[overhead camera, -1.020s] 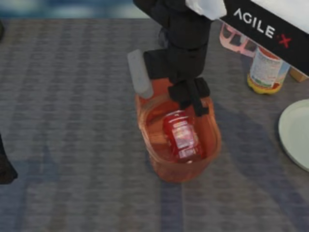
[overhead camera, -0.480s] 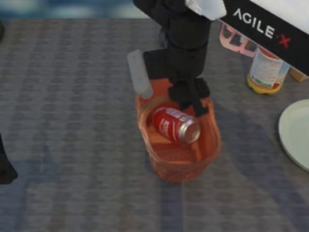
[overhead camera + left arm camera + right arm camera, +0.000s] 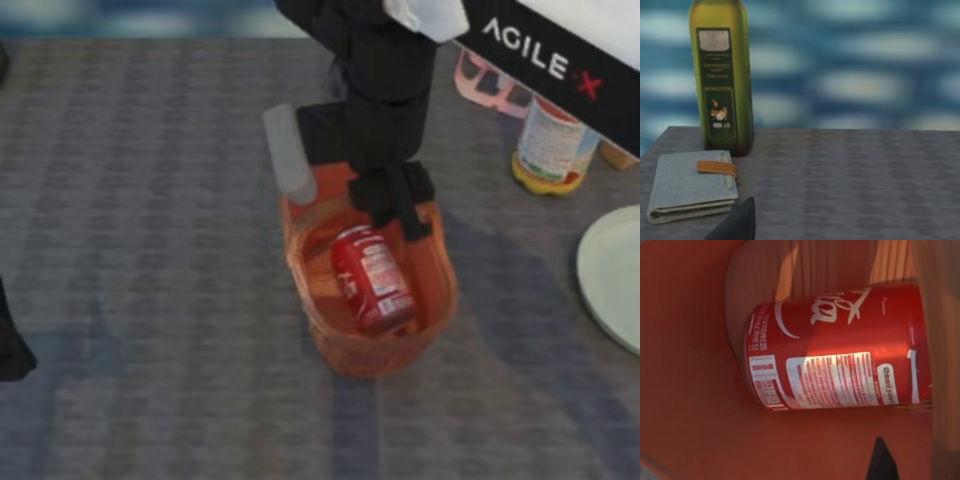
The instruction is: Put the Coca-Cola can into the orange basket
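From above, we see the Coca-Cola can lying on its side inside the orange basket, our right pincer spread over the basket's far rim, gripping nothing. Our right wrist view confirms the can rests against the basket wall, so we judge only withdrawal remains; our left wrist view shows an oil bottle and a wallet on the desk, and we cannot tell that pincer's state.

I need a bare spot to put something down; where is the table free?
The broad bare stretch of table left of the orange basket is free. The right side is crowded: yellow bottle, white plate, pink rack, and the right pincer over the basket holding the Coca-Cola can.
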Action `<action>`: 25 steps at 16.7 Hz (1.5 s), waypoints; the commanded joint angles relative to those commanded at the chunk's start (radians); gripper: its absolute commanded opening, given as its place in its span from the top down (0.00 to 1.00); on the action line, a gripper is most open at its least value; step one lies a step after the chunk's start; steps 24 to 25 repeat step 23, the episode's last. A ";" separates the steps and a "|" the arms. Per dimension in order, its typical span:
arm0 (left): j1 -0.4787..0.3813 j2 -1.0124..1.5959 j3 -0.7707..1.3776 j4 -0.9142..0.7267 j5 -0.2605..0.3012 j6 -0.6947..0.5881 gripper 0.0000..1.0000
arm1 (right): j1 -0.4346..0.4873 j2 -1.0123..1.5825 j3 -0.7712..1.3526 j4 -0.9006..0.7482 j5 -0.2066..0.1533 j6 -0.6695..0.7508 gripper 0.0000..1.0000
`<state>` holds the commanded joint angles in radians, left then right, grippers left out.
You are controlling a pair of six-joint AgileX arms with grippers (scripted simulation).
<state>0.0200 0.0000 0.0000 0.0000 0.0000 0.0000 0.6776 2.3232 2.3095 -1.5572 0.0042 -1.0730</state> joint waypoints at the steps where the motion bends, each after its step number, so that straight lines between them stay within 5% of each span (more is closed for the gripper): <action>1: 0.000 0.000 0.000 0.000 0.000 0.000 0.00 | 0.000 0.000 0.000 0.000 0.000 0.000 1.00; 13: 0.000 0.000 0.000 0.000 0.000 0.000 0.00 | -0.001 0.002 0.003 -0.004 0.000 0.001 1.00; 25: 0.000 0.000 0.000 0.000 0.000 0.000 0.00 | -0.027 0.046 0.288 -0.246 0.000 -0.034 1.00</action>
